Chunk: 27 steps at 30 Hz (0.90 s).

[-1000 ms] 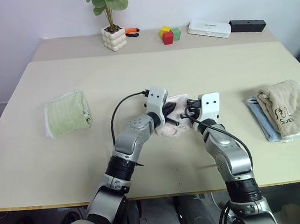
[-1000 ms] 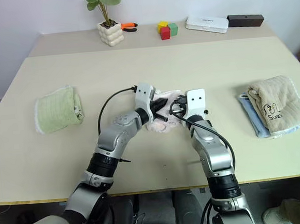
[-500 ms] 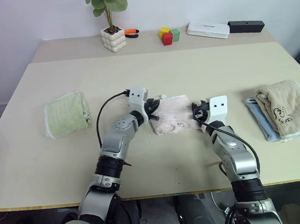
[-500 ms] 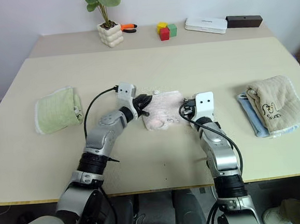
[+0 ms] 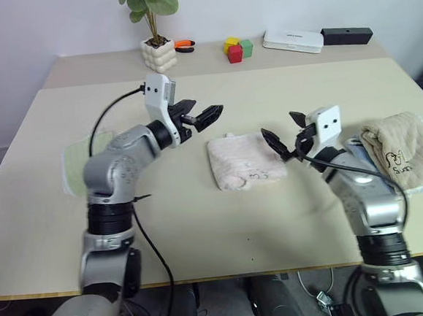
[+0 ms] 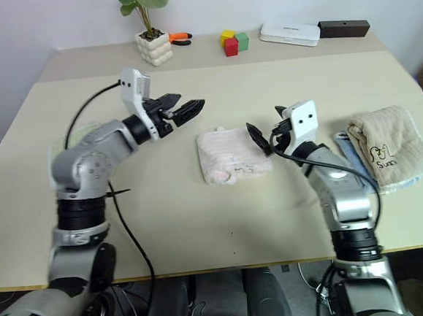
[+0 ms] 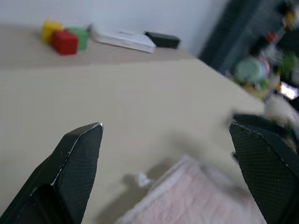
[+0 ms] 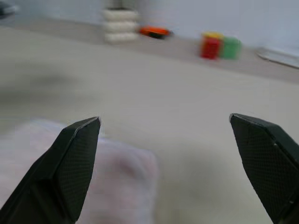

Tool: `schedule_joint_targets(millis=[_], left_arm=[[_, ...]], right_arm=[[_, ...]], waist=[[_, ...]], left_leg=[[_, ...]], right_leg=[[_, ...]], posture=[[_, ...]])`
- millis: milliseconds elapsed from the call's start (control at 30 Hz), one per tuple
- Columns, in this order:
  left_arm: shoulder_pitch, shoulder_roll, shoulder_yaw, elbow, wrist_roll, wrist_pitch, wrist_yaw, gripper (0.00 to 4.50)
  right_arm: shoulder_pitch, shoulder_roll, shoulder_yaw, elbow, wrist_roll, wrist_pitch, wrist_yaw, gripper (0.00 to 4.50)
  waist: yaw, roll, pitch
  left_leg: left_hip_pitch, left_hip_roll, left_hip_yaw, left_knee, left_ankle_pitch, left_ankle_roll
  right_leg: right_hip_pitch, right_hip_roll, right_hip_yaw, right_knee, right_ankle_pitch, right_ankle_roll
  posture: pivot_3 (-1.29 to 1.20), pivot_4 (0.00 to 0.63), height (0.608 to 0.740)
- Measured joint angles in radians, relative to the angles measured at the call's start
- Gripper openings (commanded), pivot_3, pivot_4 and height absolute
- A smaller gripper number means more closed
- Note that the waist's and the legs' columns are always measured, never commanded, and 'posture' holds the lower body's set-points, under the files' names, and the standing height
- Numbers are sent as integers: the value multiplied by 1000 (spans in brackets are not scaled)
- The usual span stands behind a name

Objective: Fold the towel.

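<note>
Beige table point(image 5: 225, 237) with a seam across the far part, butted against a plain white wall point(image 5: 272, 3). Even, soft light, faint shadows. Along the back edge: potted plant point(image 5: 156, 30) at 11 o'clock, orange-handled tool point(image 5: 185, 44) just beside it, coloured blocks point(image 5: 236, 48) at 12, white flat box point(image 5: 294, 41) and black bar point(image 5: 348, 36) at 1. Dark floor under the near edge.

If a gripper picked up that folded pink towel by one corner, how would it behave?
The pink towel looks like soft terry lying in a loose fold on the table, so it would probably droop and unfold rather than hold its shape. It seems light for its size. Pushed, its nap would likely drag and bunch, not slide cleanly.
</note>
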Motion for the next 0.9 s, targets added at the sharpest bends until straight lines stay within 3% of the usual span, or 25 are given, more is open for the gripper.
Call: schedule_joint_targets(millis=[100, 200, 433, 667, 900], left_arm=[[102, 37, -6, 42, 7, 46, -13, 4406], [176, 15, -13, 41, -31, 171, -3, 4406], [160, -89, 77, 25, -187, 418, 37, 4406], [156, -116, 60, 78, -177, 401, 51, 4406], [147, -270, 128, 116, -182, 390, 163, 4406]], right_arm=[[10, -126, -103, -38, 99, 55, 113, 4500], [85, -210, -112, -149, 168, 79, 243, 4500], [155, -231, -102, -220, 187, 81, 308, 4500], [213, -291, -181, -240, 270, 99, 392, 4500], [227, -283, -186, -283, 276, 112, 351, 4500]], waist=[[-3, 0, 1], [-4, -1, 2], [-3, -3, 2], [0, -2, 2], [24, -2, 1]], left_leg=[[2, 0, -1, 0, 0, 0], [1, 0, -1, 0, 0, 1], [2, 0, -1, 3, 0, 1], [4, 0, -1, 3, 0, 1], [5, 0, -1, 3, 0, 1]], right_leg=[[1, 0, -1, 0, 0, 0], [2, 0, -1, 0, 0, 0], [3, 0, -1, 0, 0, 0], [5, 0, -1, 0, 0, 0], [8, 0, -1, -3, 0, 0]], posture=[[0, 150, 740], [0, 150, 740], [0, 150, 740], [0, 150, 740], [0, 150, 740]])
